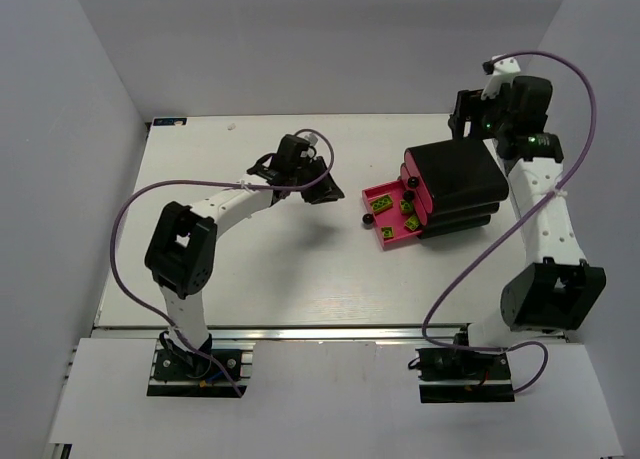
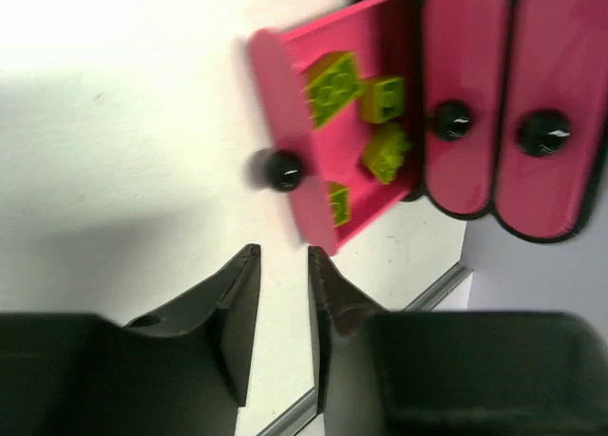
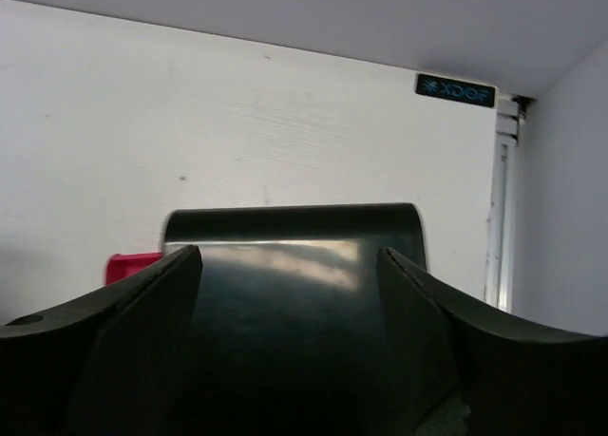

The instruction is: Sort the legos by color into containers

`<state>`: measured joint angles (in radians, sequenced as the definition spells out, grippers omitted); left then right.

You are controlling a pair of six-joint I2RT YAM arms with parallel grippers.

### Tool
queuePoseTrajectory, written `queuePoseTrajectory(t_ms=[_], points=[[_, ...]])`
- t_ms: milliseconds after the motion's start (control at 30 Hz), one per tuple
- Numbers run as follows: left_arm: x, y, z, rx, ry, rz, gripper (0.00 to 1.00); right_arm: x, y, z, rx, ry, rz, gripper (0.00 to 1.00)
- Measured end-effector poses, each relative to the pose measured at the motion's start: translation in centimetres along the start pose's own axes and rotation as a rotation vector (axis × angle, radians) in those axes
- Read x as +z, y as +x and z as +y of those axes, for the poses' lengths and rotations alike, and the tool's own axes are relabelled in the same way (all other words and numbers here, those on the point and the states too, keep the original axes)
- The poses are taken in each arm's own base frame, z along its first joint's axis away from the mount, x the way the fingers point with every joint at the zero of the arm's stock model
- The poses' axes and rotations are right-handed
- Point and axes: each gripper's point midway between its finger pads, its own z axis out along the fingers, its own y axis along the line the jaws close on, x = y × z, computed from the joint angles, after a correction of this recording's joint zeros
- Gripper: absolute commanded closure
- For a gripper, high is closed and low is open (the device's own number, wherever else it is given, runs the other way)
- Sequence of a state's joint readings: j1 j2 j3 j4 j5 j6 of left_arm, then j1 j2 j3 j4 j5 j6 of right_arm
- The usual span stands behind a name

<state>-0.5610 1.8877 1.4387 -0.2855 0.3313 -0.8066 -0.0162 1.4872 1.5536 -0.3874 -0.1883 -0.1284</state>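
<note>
beside cabinet (image 1: 460, 174), open pink drawer (image 2: 280, 85) with lime-green legos (image 2: 332, 86), left hand (image 2: 283, 254) and right hand (image 3: 290, 255) released

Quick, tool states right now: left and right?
Left tool: barely open, empty.
Right tool: wide open by the black cabinet, no grip seen.
</note>
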Motion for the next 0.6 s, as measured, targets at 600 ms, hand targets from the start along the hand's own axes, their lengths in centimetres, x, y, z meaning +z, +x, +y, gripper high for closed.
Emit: queuePoseTrajectory(t_ms=[600], points=[[8.8,4.3,5.4,-0.096,-0.029,0.197,0.49,4.2,8.8,-9.8,0.173,-0.072,0.326,0.24]])
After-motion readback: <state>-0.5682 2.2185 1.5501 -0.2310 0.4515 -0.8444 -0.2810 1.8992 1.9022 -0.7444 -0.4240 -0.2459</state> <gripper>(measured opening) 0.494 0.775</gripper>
